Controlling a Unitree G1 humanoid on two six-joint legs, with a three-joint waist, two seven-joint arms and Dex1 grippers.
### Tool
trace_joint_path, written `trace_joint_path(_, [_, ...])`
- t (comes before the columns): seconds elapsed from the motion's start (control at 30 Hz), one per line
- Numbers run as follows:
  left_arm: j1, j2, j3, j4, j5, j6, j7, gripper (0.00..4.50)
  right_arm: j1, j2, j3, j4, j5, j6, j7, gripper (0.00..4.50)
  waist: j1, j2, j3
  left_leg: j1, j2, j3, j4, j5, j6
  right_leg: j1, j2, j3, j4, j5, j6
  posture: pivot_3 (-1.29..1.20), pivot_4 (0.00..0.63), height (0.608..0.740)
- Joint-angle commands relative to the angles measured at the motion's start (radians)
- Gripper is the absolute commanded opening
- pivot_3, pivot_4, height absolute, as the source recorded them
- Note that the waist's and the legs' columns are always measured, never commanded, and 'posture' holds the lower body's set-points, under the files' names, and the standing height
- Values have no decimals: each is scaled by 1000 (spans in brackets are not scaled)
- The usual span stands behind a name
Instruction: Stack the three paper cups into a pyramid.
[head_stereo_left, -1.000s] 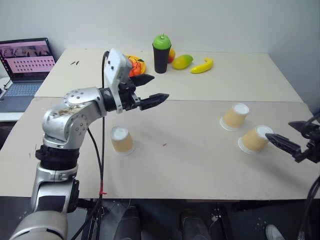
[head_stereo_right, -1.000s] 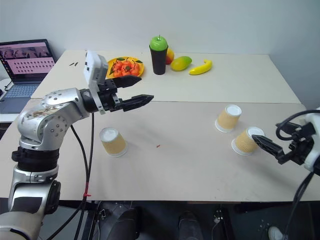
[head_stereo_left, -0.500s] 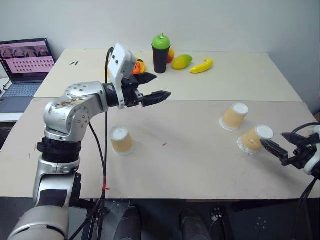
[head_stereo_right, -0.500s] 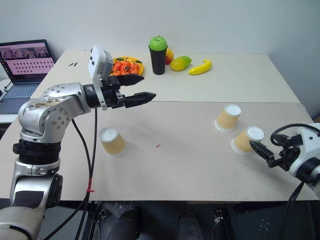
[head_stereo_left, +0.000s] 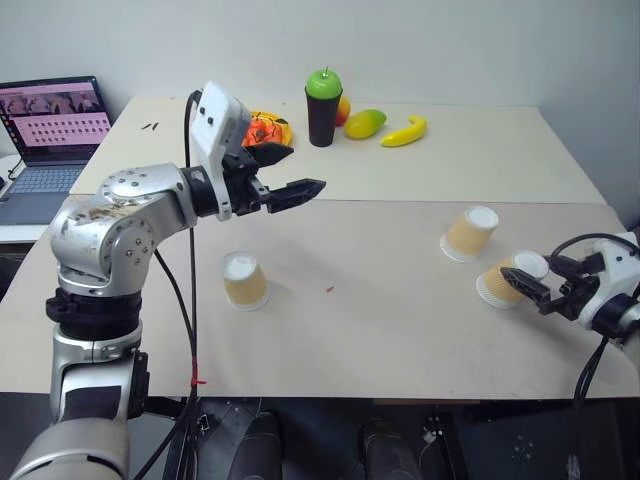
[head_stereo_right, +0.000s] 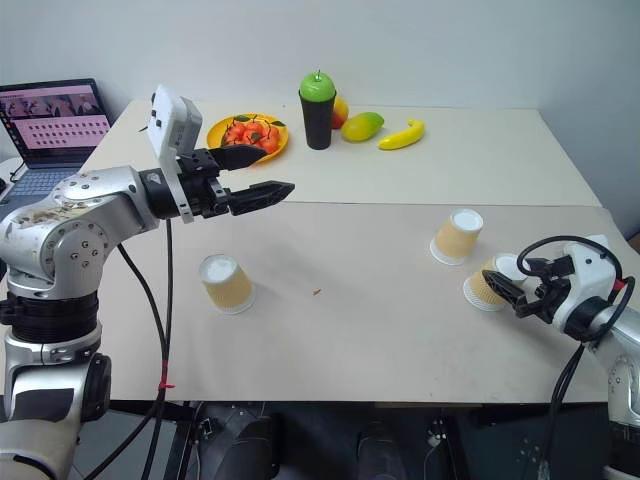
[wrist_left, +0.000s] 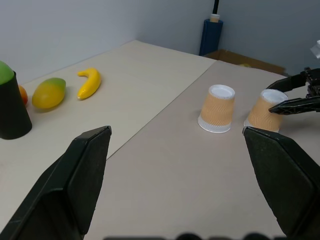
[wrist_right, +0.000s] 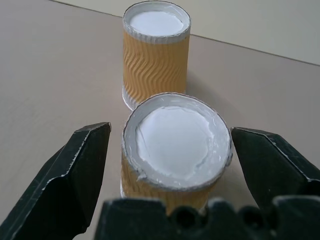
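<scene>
Laptop (head_stereo_left: 45, 125), black cup (head_stereo_left: 323, 110), banana (head_stereo_left: 404, 132), possibly mango (head_stereo_left: 364, 123).

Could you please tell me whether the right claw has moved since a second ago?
Yes. The right claw has come in around the nearest paper cup, its open fingers now on either side; earlier they pointed at the cup from its right.

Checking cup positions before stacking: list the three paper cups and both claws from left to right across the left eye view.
Left paper cup → left claw → middle paper cup → right paper cup → right claw
</scene>
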Motion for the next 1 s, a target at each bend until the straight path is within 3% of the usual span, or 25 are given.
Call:
trace_joint_path(0.03, [7,18,42,-55,-25,12,14,4500,-26,-23,-1,8,-10,-36,9,3639,0,0,0,0,0,0,0,0,0,0,0,0,0,0,0,0,150,735])
trace_joint_path(0.13, [14,28,46,-63,-31,17,21,4500,-26,-30,13,2,-25,-38,9,2714,1,0,0,0,0,0,0,0,0,0,0,0,0,0,0,0,150,735])
trace_joint_path(0.17, [15,30,46,-65,-33,18,22,4500,-28,-37,16,-9,-30,-34,8,2596,1,0,0,0,0,0,0,0,0,0,0,0,0,0,0,0,150,735])
trace_joint_path(0.37, [36,42,43,-68,-39,8,18,4500,-95,-163,32,-176,31,127,30,2596,0,0,0,0,0,0,0,0,0,0,0,0,0,0,0,0,150,735])
trace_joint_path(0.6, [66,31,33,-73,-34,-16,15,4500,-361,-309,149,-376,203,356,100,2596,-16,1,0,0,0,0,0,0,0,0,0,0,0,0,0,0,150,735])
trace_joint_path(0.67, [67,28,33,-70,-33,-22,15,4500,-418,-302,203,-392,211,368,100,2596,-16,1,0,0,0,0,0,0,0,0,0,0,-1,0,0,0,150,735])
trace_joint_path(0.77, [91,30,36,-93,-34,-24,21,4500,-531,-148,371,-406,222,373,69,2596,-20,0,0,0,0,0,0,0,0,0,0,0,0,0,0,0,150,735])
trace_joint_path(0.83, [100,31,46,-106,-36,-21,33,4500,-560,-76,489,-380,158,327,77,2596,-24,0,0,0,0,0,0,0,0,-1,0,1,0,0,0,0,150,735])
trace_joint_path(1.0, [112,39,59,-131,-39,-12,51,4500,-612,7,634,-244,16,210,97,2596,-12,0,0,-2,0,0,0,0,0,-2,0,0,0,0,0,0,150,735])
